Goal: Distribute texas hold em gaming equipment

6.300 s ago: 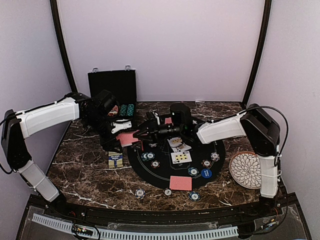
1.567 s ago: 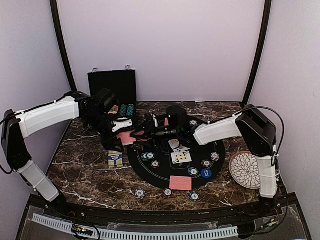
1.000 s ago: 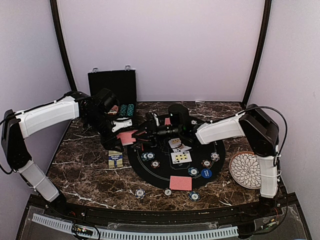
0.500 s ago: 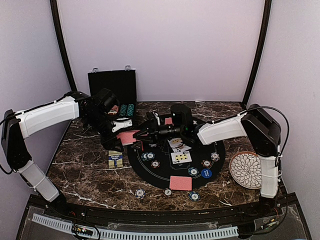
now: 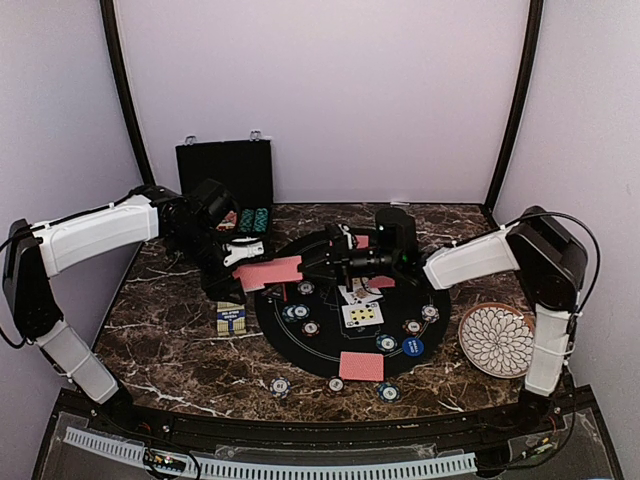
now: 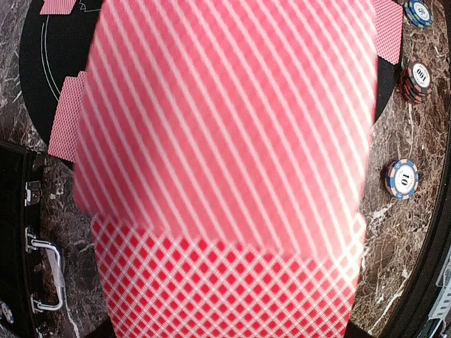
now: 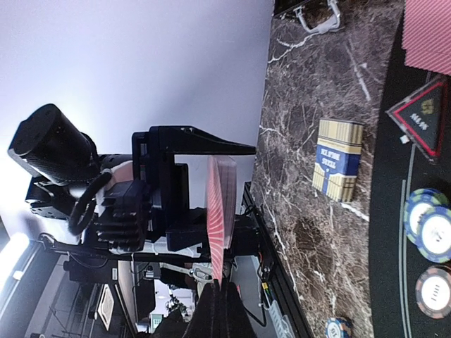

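My left gripper (image 5: 240, 270) holds a deck of red-backed playing cards (image 6: 225, 289) at the left edge of the round black mat (image 5: 330, 345). My right gripper (image 5: 310, 265) is shut on the edge of one red-backed card (image 5: 275, 272), which is drawn partly off the deck toward the right. In the right wrist view this card (image 7: 220, 204) stands edge-on above my shut fingertips (image 7: 224, 285), and in the left wrist view it blurs over the deck and hides my left fingers. Poker chips (image 5: 300, 318), face-up cards (image 5: 360, 305), a face-down card (image 5: 361, 366) and a blue marker disc (image 5: 412, 347) lie on the mat. A red triangle token (image 7: 421, 116) lies near its edge.
An open black case (image 5: 225, 175) with chips stands at the back left. A blue and yellow card box (image 5: 231, 319) lies left of the mat. A white patterned plate (image 5: 492, 340) sits at the right. Loose chips (image 5: 280, 386) lie near the front edge.
My right gripper has shut on the top card and pulled back to the right, sliding that card partly off the deck. The left arm has stayed where it was.
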